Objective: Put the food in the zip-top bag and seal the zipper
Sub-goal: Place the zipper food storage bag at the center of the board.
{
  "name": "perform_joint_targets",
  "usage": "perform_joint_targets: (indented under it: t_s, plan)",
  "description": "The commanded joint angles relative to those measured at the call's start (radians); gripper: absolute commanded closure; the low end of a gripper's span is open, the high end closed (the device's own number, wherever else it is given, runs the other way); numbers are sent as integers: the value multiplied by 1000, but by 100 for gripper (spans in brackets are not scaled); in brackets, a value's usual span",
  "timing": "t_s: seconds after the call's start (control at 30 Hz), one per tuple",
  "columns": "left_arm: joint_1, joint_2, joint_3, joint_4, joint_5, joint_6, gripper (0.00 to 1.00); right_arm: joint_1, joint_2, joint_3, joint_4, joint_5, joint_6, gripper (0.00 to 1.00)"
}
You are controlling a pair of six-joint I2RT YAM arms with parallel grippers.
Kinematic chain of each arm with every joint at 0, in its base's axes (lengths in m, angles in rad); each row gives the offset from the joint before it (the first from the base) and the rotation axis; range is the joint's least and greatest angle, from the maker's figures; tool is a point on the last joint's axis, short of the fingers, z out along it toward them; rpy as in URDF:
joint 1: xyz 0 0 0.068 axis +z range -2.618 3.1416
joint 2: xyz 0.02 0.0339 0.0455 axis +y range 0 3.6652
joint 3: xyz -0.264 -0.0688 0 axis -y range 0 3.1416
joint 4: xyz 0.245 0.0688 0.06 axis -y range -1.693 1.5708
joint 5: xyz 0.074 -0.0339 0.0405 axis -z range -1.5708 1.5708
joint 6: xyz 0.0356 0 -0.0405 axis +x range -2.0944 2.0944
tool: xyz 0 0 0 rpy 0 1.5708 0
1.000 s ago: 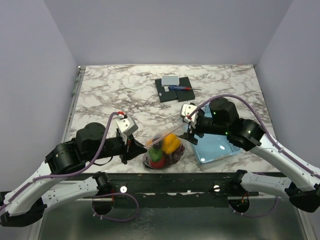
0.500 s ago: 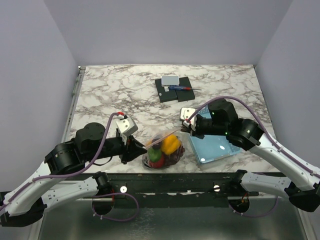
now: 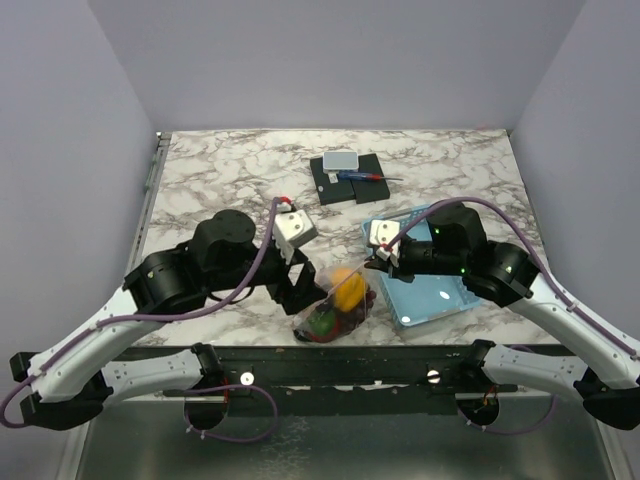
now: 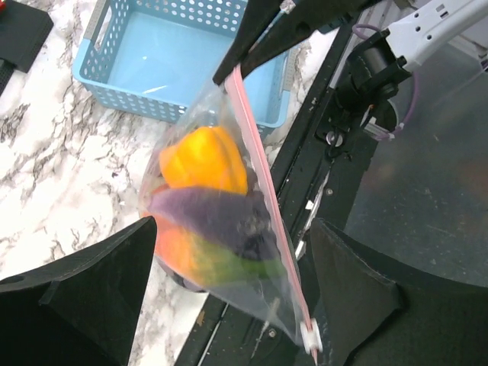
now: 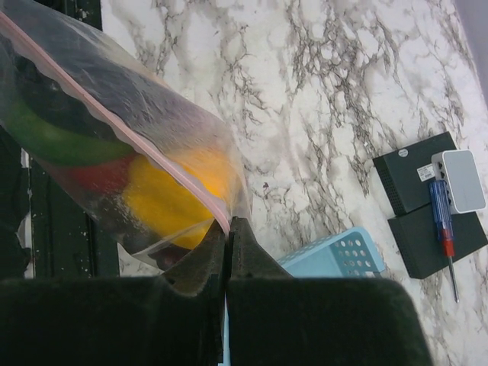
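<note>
We find the near edge crowded: the zip-top bag [image 3: 335,300] sits between the left gripper's [image 3: 300,290] spread fingers and the right gripper [image 3: 378,262], which pinches its zipper [image 5: 145,152]; the blue basket [image 3: 445,305] is just beside it. The table [image 3: 210,190] lies open on the left and toward the back, where only the black blocks [image 3: 345,182] stand with a white box and a screwdriver on them.

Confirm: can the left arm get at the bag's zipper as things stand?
Probably yes. The left gripper is open, and the zipper runs between its fingers with nothing in front of it. The right gripper pinches the zipper's far end, so the bag looks held steady there.
</note>
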Motion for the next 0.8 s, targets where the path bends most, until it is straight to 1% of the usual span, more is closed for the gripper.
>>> perform_joint_targets:
  t_s: [0.0, 0.2, 0.47, 0.77]
  plan:
    - [0, 96, 75, 12, 41, 71, 17, -4, -25, -4, 12, -42, 21, 99]
    - [0, 180, 88, 69, 81, 72, 16, -4, -28, -1, 13, -56, 38, 99]
    - [-4, 230, 49, 170, 122, 20, 17, -4, -32, -17, 26, -34, 47, 100]
    - [-21, 281, 7, 202, 111, 4, 27, -4, -43, -32, 66, -5, 59, 99]
